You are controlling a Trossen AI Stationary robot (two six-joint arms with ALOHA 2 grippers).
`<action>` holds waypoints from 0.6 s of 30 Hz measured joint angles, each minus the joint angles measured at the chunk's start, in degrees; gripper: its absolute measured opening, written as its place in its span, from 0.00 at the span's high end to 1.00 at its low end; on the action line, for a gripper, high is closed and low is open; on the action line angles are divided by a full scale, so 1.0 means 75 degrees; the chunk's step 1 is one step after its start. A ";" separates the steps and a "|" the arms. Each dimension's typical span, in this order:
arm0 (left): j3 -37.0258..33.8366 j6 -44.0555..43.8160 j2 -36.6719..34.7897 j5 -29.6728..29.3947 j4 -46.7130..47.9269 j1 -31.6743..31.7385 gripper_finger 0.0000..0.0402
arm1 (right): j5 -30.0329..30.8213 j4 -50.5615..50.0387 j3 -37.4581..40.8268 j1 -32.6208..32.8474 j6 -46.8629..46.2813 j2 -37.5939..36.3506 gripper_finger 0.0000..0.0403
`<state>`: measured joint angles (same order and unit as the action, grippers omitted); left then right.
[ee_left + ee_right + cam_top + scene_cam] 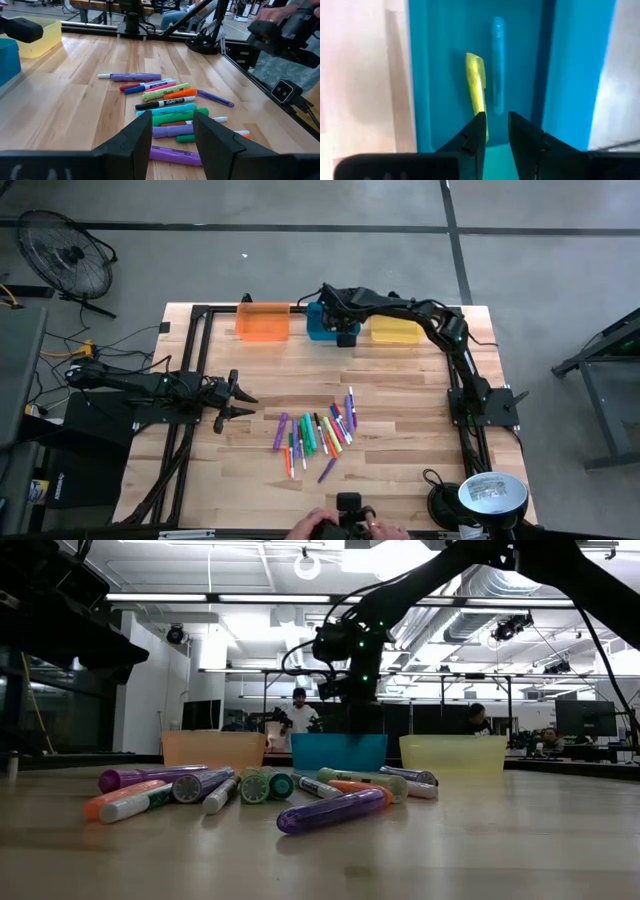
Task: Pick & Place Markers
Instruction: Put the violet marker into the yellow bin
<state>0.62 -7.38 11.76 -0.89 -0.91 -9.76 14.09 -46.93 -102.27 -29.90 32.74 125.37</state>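
Several markers (320,435) in purple, green, orange, pink and blue lie in a loose heap on the wooden table's middle, also seen in the low view (250,790) and left wrist view (165,105). My right gripper (496,117) hangs over the blue bin (320,328), pointing steeply down, open by a narrow gap with nothing in it. A yellow marker (476,82) lies in the blue bin (445,60) just past one fingertip. My left gripper (172,132) waits open at the table's left (245,405), facing the heap. My right gripper's fingertip (477,130) covers the yellow marker's near end (481,112), so I cannot tell whether it touches the marker. The gap between the two fingers holds nothing. The marker lies lengthwise along the bin floor, beyond the fingers.
An orange bin (262,320) and a yellow bin (395,330) flank the blue one along the far edge. A pale blue stick (497,65) lies beside the yellow marker. A person's hands (340,527) hold a device at the near edge. A black frame (190,360) borders the table.
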 joint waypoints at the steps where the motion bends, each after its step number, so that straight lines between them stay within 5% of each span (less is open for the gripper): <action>1: 0.0000 0.0000 0.0001 0.0000 0.0000 0.0000 0.65 | 0.0150 -0.0023 -0.0009 0.0026 -0.0208 -0.0021 0.82; 9: 0.0000 0.0000 0.0000 0.0000 0.0001 -0.0001 0.65 | 0.1193 -0.1329 -0.0873 0.0326 -0.3456 -0.0194 0.80; 18: 0.0000 -0.0002 0.0001 0.0000 0.0001 0.0001 0.65 | 0.0205 -0.3010 -0.1838 0.0811 -0.7100 -0.0200 0.80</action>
<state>0.62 -7.40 11.77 -0.89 -0.90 -9.76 15.62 -69.50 -116.05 -23.82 -20.51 123.87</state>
